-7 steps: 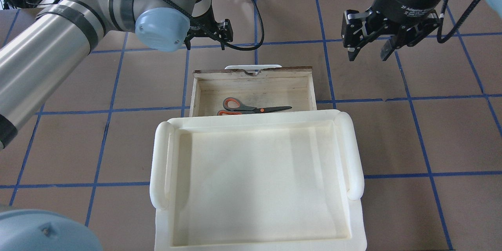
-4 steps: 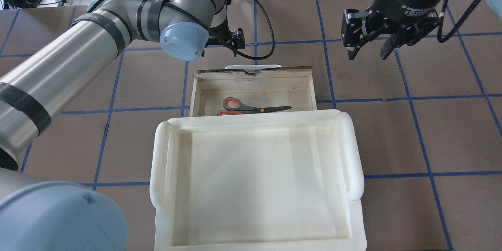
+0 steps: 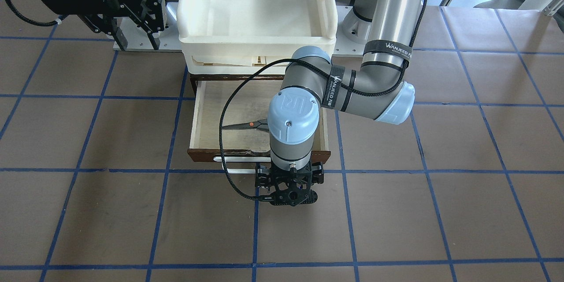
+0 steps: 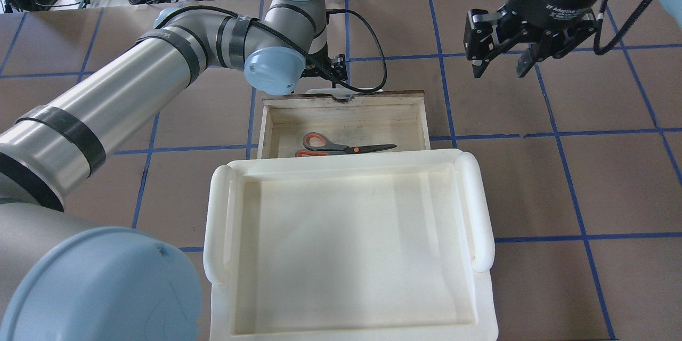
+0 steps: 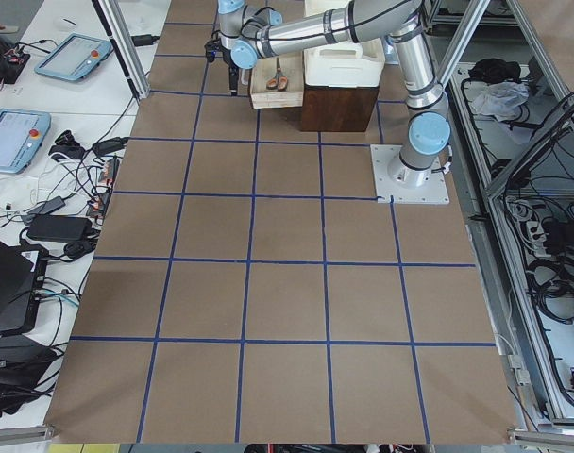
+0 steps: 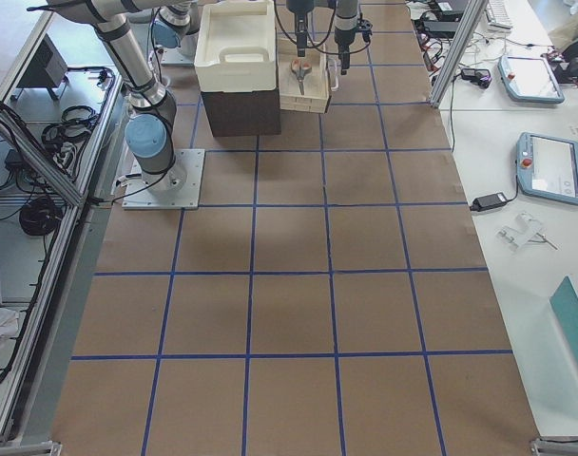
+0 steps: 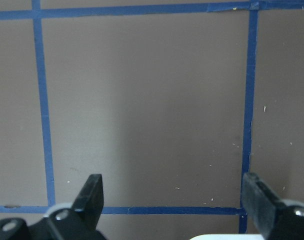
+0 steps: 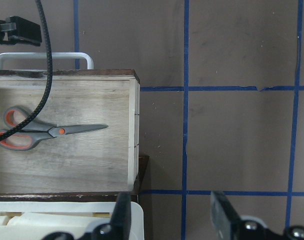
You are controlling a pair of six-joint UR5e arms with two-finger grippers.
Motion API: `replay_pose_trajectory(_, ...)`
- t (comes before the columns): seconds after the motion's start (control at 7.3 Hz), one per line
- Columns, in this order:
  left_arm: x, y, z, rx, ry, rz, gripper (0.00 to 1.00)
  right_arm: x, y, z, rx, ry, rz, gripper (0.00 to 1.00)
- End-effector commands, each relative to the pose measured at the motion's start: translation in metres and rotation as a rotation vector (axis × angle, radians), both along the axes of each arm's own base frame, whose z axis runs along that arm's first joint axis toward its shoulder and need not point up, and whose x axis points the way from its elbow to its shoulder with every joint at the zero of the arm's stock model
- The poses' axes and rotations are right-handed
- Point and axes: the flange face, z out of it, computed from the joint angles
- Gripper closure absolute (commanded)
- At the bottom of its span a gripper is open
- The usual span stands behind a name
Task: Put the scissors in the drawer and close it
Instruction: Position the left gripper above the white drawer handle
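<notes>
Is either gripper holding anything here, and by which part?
Nothing is held. The left gripper and right gripper are open and empty; the scissors lie loose in the drawer.

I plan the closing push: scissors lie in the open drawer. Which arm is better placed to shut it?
Left, likely. The left gripper hangs just before the white handle of the drawer; the right gripper is off to the side.
</notes>
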Motion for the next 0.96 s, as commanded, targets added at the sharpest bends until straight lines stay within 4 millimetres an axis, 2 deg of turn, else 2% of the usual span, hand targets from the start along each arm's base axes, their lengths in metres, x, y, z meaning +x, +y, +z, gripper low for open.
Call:
replay_pose_trajectory(0.0,-0.004,0.002,-0.002,0.009,0.0,0.0,0.0,-0.001,-0.001,0.001,-0.006,0.0,-0.002,0.37)
replay_pose_trajectory(0.82,-0.003,0.014,0.017,0.049,0.014,0.034,0.0,-0.001,-0.002,0.002,-0.016,-0.002,0.003,0.35)
